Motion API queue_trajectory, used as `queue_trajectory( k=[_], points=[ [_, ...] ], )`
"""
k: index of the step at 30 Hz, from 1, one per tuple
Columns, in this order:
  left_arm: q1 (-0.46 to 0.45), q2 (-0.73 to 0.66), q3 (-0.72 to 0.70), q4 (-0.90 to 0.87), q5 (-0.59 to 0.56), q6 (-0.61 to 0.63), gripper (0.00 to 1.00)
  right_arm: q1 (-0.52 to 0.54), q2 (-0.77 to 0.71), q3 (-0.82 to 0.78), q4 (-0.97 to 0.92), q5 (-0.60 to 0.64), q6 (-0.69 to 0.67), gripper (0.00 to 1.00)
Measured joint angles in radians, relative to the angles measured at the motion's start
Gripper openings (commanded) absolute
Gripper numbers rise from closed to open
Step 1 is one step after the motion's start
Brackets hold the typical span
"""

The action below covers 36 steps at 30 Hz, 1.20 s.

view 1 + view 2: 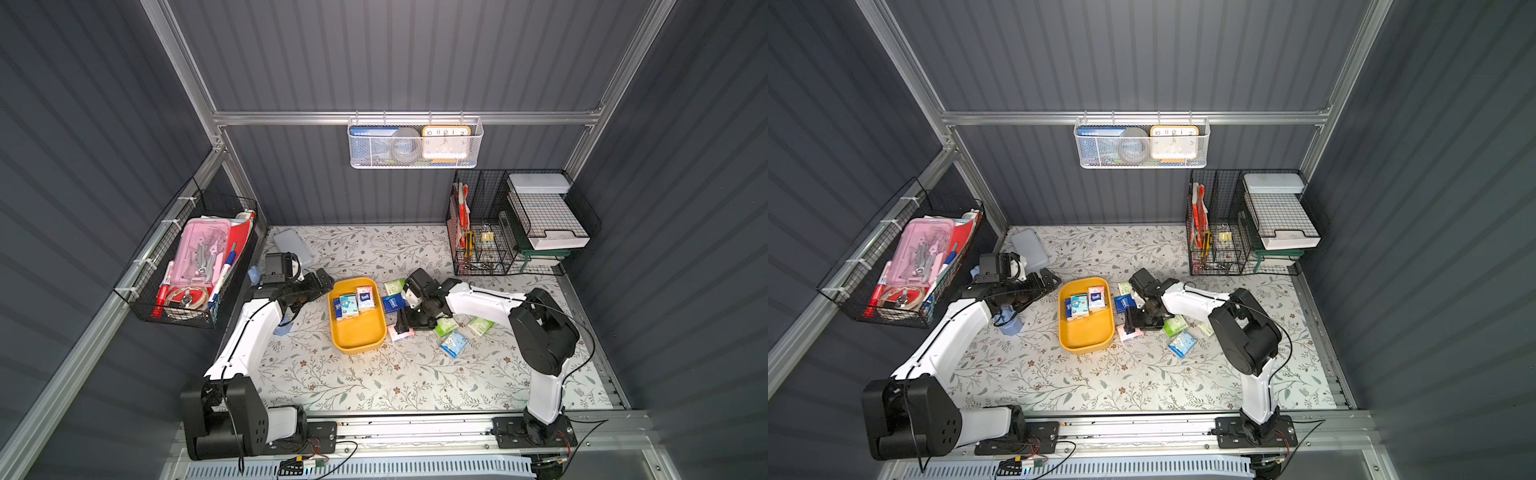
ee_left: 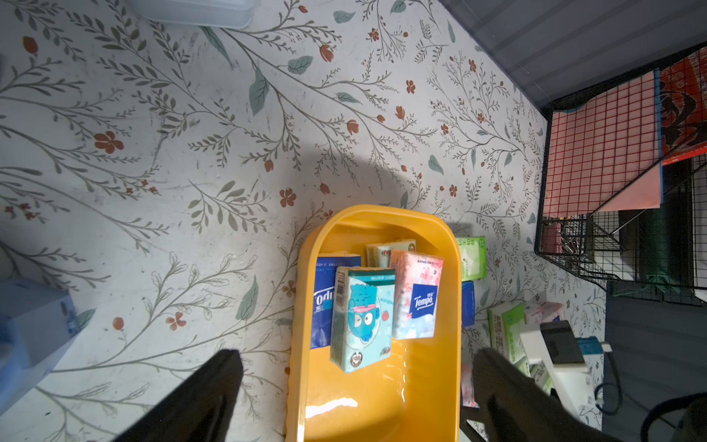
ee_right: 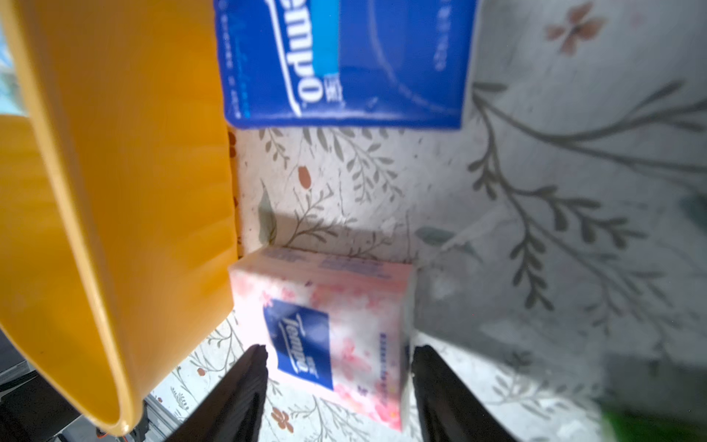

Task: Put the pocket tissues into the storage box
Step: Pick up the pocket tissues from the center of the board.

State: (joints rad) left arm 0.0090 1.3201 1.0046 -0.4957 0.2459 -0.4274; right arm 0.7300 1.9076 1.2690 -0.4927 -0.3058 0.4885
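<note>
Right claw (image 3: 339, 350) straddles one packet (image 3: 336, 306); box (image 3: 134, 191) holds four.

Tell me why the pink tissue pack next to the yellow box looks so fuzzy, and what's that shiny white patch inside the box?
In the right wrist view the whole picture is blurred, so the pink tissue pack looks smeared; in the left wrist view the white patch is light glaring off the glossy floor of the storage box; both top views are sharp.
</note>
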Motion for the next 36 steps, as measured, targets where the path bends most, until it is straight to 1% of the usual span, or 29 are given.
queue_trajectory(
  k=[5,9,11,13,16,20,21,23,27,31,34,36],
  points=[
    [0.000,-0.011,0.002,-0.003,-0.001,0.000,0.99,0.033,-0.045,-0.055,-0.016,0.003,0.065,0.63],
    [0.000,-0.016,0.003,-0.007,-0.003,0.003,0.99,0.059,-0.088,-0.119,-0.005,-0.038,0.115,0.62],
    [0.000,-0.016,0.004,-0.007,-0.003,0.003,0.99,0.074,-0.101,-0.127,0.007,-0.054,0.125,0.62],
    [0.000,-0.016,0.008,-0.009,-0.003,0.003,0.99,0.086,-0.114,-0.120,0.001,-0.039,0.109,0.64],
    [0.000,-0.020,0.010,-0.013,-0.004,0.007,0.99,0.090,-0.120,-0.055,-0.066,0.039,0.007,0.71],
    [0.000,-0.023,0.014,-0.028,-0.008,0.018,0.99,0.087,-0.108,0.083,-0.156,0.176,-0.203,0.77],
    [0.000,-0.024,0.014,-0.030,-0.009,0.019,0.99,0.087,-0.104,0.103,-0.160,0.200,-0.256,0.99],
    [0.000,-0.024,0.014,-0.035,-0.012,0.019,0.99,0.085,-0.100,0.111,-0.151,0.221,-0.382,0.99],
    [0.000,-0.028,0.014,-0.044,-0.015,0.019,0.99,0.084,-0.071,0.099,-0.146,0.213,-0.579,0.99],
    [0.000,-0.028,0.014,-0.049,-0.021,0.019,0.99,0.076,0.013,0.169,-0.178,0.174,-0.713,0.94],
    [0.000,-0.027,0.021,-0.053,-0.023,0.019,0.99,0.070,0.058,0.209,-0.183,0.156,-0.800,0.93],
    [0.000,-0.024,0.029,-0.052,-0.023,0.019,0.99,0.070,0.067,0.208,-0.189,0.152,-0.847,0.93]
  ],
)
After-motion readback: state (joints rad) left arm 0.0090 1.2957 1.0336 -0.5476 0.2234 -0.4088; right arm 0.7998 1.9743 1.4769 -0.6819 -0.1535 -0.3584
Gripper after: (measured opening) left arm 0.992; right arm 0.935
